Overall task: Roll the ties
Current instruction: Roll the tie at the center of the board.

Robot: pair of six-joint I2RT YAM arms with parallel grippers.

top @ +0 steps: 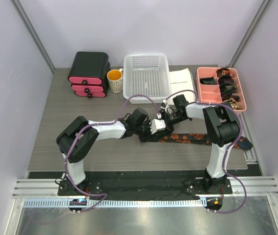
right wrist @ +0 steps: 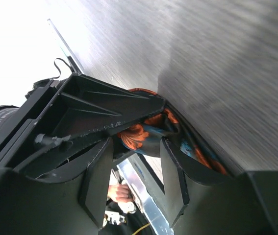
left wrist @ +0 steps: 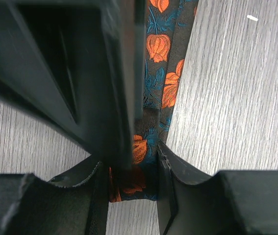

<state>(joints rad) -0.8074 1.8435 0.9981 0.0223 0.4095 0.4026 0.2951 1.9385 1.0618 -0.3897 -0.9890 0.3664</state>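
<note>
Grey tabletop (top: 104,147) bears tie (left wrist: 161,93), left pincer (left wrist: 134,188) nipping it, right pincer (right wrist: 136,147) ajar

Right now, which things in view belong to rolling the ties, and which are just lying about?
In the job: loose tie, pinched by the left fingers, with the right fingers at it; rolled ties in the pink tray.
Lying about: black-and-pink drawer box, yellow mug, white basket, printed paper.
</note>
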